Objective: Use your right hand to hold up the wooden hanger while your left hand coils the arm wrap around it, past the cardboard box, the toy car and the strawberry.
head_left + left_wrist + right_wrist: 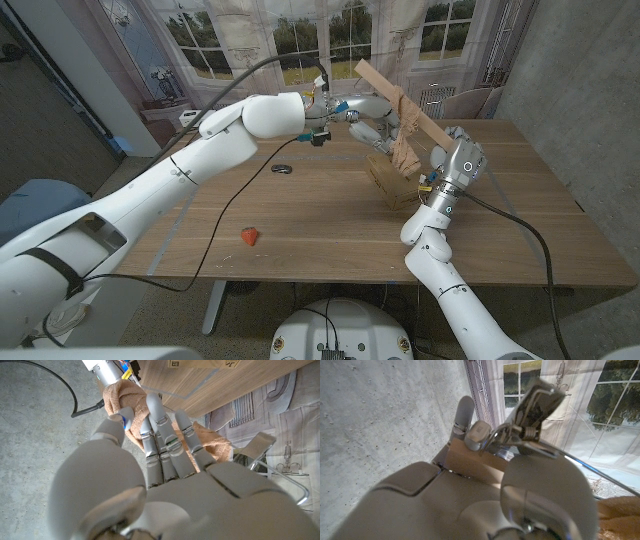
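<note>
While scanning across from the tabletop's left: strawberry near the front edge, toy car further back toward the middle. Left hand up over the back edge, fingers closed on the tan arm wrap. Cardboard box right of centre. Right hand gripping the wooden hanger, held tilted above the box. Probably best to keep that wrap taut, feed each turn snug beside the previous, hold the hanger steady.
</note>
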Robot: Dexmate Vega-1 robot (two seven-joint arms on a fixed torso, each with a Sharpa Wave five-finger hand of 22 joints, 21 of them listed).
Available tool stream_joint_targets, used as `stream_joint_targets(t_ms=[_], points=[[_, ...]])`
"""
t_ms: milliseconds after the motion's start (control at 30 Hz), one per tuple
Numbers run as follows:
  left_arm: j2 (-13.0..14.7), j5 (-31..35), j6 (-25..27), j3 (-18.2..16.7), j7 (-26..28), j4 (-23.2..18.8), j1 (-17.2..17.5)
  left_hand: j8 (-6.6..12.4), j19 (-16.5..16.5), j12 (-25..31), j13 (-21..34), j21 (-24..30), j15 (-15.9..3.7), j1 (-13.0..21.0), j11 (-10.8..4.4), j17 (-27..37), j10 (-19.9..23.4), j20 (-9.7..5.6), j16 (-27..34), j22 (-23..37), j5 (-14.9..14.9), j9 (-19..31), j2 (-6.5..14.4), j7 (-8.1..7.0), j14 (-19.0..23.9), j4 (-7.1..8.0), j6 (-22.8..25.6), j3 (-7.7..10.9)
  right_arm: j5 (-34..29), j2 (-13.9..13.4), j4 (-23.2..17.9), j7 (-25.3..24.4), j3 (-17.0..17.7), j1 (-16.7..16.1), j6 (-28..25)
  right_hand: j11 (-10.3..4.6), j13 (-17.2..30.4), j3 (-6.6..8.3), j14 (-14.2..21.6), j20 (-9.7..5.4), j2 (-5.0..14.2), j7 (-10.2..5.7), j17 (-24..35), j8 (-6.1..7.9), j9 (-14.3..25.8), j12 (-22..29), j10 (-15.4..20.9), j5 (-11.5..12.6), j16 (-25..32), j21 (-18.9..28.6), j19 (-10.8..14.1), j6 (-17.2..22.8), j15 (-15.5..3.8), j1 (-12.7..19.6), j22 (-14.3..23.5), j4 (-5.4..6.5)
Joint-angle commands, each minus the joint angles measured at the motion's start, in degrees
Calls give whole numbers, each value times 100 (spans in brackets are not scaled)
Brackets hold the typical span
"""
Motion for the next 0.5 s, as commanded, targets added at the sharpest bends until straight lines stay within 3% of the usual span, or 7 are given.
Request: stream_joint_targets(t_ms=[33, 300, 500], points=[[-53, 9, -216, -213, 313, -180, 207, 36, 16, -3, 29, 35, -116, 56, -1024, 11, 1292, -12, -2, 20, -21, 148, 68, -477, -2, 571, 583, 604, 38, -226, 72, 0, -183, 20, -120, -65, 5, 40, 65, -764, 179, 35, 34, 54, 17, 26, 125, 28, 41, 20, 45, 49, -101, -50, 9, 8], [-153, -1, -317, -390, 781, -188, 440, 30, 2, -17, 40, 48, -131, 46, -1042, 36, 1281, -19, -1, 19, -42, 159, 63, -500, -6, 575, 580, 588, -756, -31, 188, 0, 74, -129, 174, -65, 4, 45, 62, -766, 176, 37, 35, 66, 6, 25, 127, 22, 41, 24, 31, 44, -101, -51, 24, 8], [-290, 61, -427, -537, 1352, -194, 722, 12, -15, -32, 39, 54, -125, 27, -1054, 49, 1275, -19, -5, 17, -62, 144, 53, -526, -6, 582, 580, 574, -1060, -65, 192, 0, 116, -214, 249, -63, 4, 49, 59, -758, 175, 43, 34, 79, -2, 24, 124, 19, 39, 25, 21, 50, -101, -53, 32, 8]])
